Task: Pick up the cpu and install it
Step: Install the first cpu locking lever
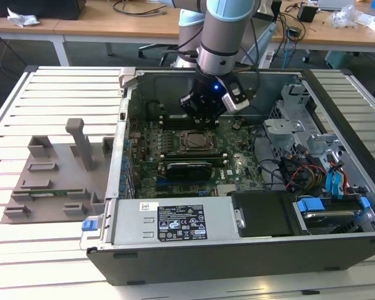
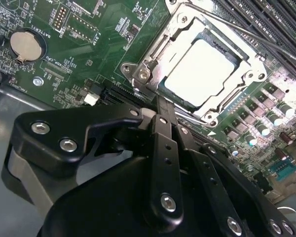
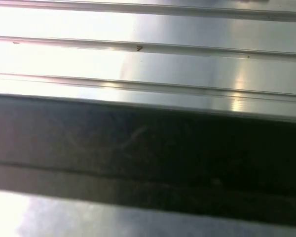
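Slatted metal table (image 1: 56, 94), open computer case (image 1: 175, 250), cpu (image 2: 200, 66) seated in socket (image 2: 153, 64), gripper (image 2: 160, 116) above, closed and empty

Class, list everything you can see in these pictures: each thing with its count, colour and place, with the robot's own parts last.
cpu: one, silver-white, lying in the socket frame.
socket frame: one, metal, on the motherboard.
motherboard: one, green, inside the case.
coin battery: one, silver, on the motherboard.
computer case: one, dark grey, open, on the slatted table.
grey fixture: one, on the exterior view's left.
slatted table: one, pale metal.
gripper: one, black, above the socket.
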You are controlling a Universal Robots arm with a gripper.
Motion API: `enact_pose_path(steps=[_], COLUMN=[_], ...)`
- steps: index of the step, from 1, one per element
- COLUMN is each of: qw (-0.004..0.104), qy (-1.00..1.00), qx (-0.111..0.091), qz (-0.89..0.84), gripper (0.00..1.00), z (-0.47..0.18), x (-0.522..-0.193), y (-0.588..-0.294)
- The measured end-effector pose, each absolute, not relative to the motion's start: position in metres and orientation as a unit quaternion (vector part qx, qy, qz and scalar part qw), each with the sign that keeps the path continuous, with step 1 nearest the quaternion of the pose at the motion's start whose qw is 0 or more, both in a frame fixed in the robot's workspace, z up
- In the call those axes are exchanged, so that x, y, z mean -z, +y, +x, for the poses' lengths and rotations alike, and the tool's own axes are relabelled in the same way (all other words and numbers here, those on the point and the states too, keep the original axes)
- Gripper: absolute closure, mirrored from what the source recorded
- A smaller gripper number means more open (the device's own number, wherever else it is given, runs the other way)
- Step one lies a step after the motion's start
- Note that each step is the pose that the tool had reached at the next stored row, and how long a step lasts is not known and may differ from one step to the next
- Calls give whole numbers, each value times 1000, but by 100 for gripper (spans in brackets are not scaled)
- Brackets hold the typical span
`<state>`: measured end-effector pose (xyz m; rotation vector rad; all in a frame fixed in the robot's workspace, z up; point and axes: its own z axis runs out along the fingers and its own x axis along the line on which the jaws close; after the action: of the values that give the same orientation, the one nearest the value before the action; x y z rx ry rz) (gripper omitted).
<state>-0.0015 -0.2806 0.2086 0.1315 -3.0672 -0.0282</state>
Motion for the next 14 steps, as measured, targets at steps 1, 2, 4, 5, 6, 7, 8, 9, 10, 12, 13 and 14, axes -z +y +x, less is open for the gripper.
enact_pose_path(steps=[1,2,4,5,6,7,8,9,10,12,13,14], qw=[37,38,39,40,41,41,42,43,43,44,44,44], qy=[-998,-998,-998,-998,-998,-998,-998,-998,-998,-998,-998,-998], qx=[9,9,9,8,8,8,8,8,8,8,8,8], qz=[43,43,43,43,43,43,43,43,43,43,43,43], gripper=[89,89,89,89,89,89,89,89,89,89,89,89], z=[-1,-1,0,1,1,2,2,2,3,4,4,4], x=[-208,-208,-206,-206,-206,-205,-205,-205,-204,-204,-204,-203], y=[-281,-281,-281,-281,-281,-281,-281,-281,-281,-281,-281,-282])
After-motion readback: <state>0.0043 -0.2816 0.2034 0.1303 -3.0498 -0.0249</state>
